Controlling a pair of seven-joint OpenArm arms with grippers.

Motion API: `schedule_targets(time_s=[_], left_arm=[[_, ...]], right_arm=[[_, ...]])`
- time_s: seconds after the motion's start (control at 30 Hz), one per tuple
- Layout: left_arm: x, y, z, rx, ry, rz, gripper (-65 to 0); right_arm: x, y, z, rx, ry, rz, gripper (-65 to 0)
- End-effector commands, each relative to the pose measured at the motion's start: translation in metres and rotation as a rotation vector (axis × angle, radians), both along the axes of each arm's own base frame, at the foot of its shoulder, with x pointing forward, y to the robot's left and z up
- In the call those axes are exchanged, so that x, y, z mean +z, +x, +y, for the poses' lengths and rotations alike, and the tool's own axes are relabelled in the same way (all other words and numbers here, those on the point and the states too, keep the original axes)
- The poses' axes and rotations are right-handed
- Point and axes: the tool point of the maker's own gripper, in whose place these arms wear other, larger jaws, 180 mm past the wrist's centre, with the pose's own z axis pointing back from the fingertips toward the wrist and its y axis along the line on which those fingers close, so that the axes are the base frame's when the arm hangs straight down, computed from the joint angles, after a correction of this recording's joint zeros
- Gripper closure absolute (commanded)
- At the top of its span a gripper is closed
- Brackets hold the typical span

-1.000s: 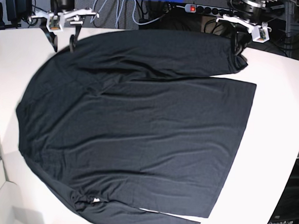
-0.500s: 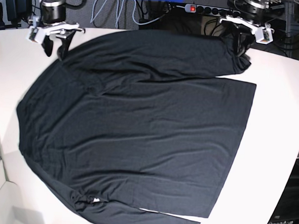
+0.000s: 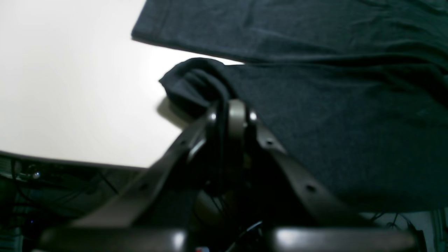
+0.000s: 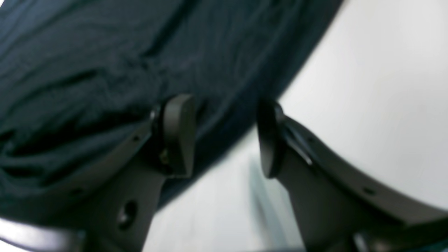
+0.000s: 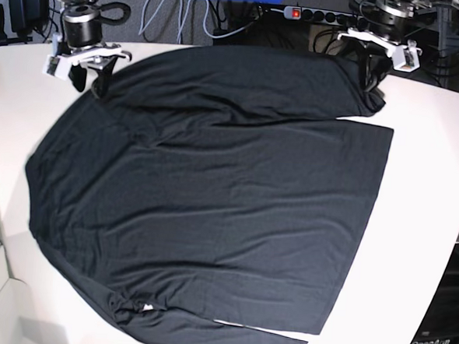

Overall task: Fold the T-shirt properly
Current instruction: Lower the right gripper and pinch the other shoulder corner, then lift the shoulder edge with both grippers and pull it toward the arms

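The black T-shirt (image 5: 212, 194) lies spread flat over the white table (image 5: 431, 192), with its white neck tag (image 5: 147, 307) near the front edge. One long sleeve is folded across the far side. At the far right, my left gripper (image 5: 371, 74) is shut on the bunched end of that sleeve; up close its fingertips (image 3: 228, 112) pinch the fabric beside the rolled cuff (image 3: 189, 85). My right gripper (image 5: 88, 75) stands open at the shirt's far-left edge. In the right wrist view the right gripper (image 4: 224, 136) straddles the shirt's (image 4: 105, 70) border with nothing gripped.
A power strip (image 5: 301, 13) and loose cables lie behind the table's far edge. Bare white table (image 4: 367, 87) runs along the right side and the left rim. The shirt's hem corner (image 3: 140, 31) sits close to the pinched sleeve.
My right gripper has turned and come down a little, still at the shirt's far-left edge, staying open. The left gripper has barely shifted, still holding the sleeve.
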Motion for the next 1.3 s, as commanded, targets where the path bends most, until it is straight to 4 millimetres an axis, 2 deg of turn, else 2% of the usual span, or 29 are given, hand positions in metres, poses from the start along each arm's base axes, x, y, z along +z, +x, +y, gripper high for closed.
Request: schedule_targets(time_s=[0.0,0.07,0.33,0.77,0.97,1.1,1.17,1.27], left_arm=[[0.008,0.002,0.002,-0.007,0.004,-0.036,0.0],[0.009,0.003,0.003,-0.005,0.006,-0.038,0.0],[0.009,0.003,0.002,-0.005,0.003,-0.038,0.0],[0.009,0.003,0.001,-0.005,0.0,-0.038,0.0],[0.009,0.003,0.001,-0.005,0.0,-0.038,0.0],[0.009,0.003,0.001,-0.005,0.0,-0.038,0.0],[0.009,0.003,0.001,-0.006,0.0,-0.037,0.0],[0.008,0.002,0.001,-0.007,-0.001,-0.036,0.0]], right_arm=[[0.008,0.002,-0.002,-0.005,0.001,-0.031,-30.2],[0.009,0.006,-0.002,-0.006,0.003,-0.039,-30.2],[-0.017,-0.009,-0.01,-0.107,0.12,0.013,-30.2],[-0.018,-0.008,-0.005,-0.098,0.129,0.012,-30.1],[-0.015,0.004,0.01,-0.043,0.141,-0.002,-29.8],[-0.015,0.004,0.013,-0.035,0.146,-0.002,-29.6],[-0.015,0.005,0.013,-0.035,0.146,-0.003,-27.1],[-0.013,0.01,0.013,-0.036,0.146,-0.016,-19.1]])
